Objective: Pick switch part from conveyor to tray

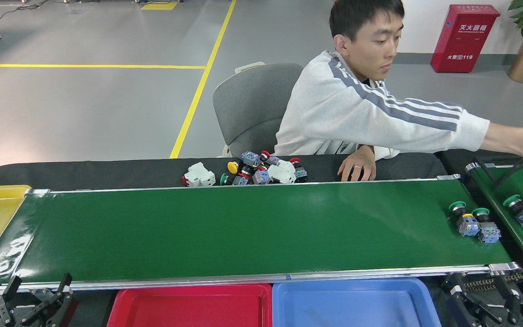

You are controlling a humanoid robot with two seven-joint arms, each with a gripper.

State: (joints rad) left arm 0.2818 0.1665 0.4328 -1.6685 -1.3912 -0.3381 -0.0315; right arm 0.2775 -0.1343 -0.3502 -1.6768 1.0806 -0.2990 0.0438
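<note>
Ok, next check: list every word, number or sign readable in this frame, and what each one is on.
"灭火器箱" in white, on the front of the red cabinet by the far wall.
"火警" and "119" in white, lower on that same front.
A small line under the top characters is too small to read.
The switch parts on the conveyor show no readable marking.
</note>
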